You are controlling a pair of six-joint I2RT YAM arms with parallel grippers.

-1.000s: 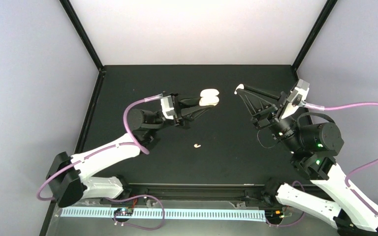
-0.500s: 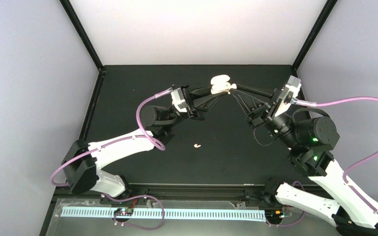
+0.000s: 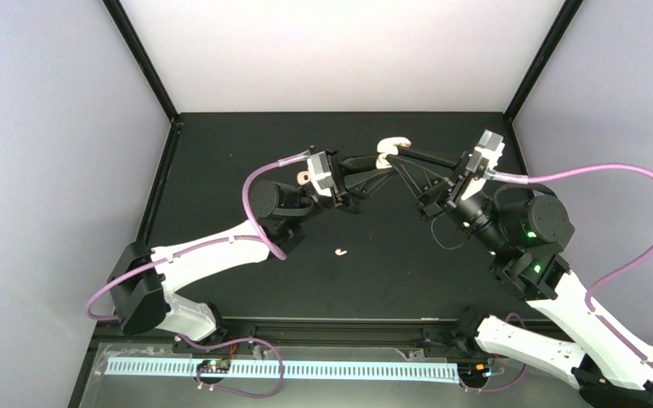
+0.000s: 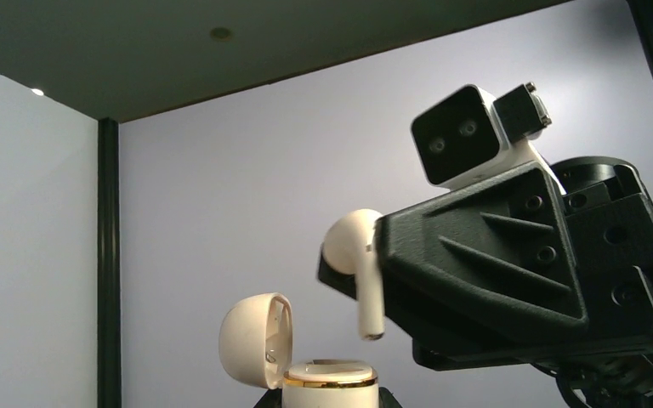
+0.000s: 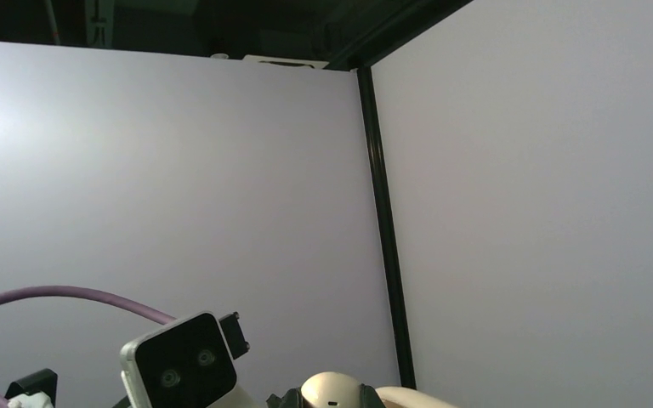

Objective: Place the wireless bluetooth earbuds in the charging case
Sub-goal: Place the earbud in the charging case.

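Cream earbud (image 4: 359, 272) stem points toward open case (image 4: 330, 376)

charging case (image 4: 330, 372) base cropped, table earbud (image 3: 340, 252) tiny

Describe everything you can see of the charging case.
The charging case is a small, rounded shell of glossy cream-white plastic. Its lid is swung open to the left in the left wrist view and shows a hollow inside. A gold ring runs round the top of the base. The case stands upright, gripped from below by the left gripper. An earbud, pinched in the right gripper, hangs stem down just above the base, not touching it. What the base holds is hidden.
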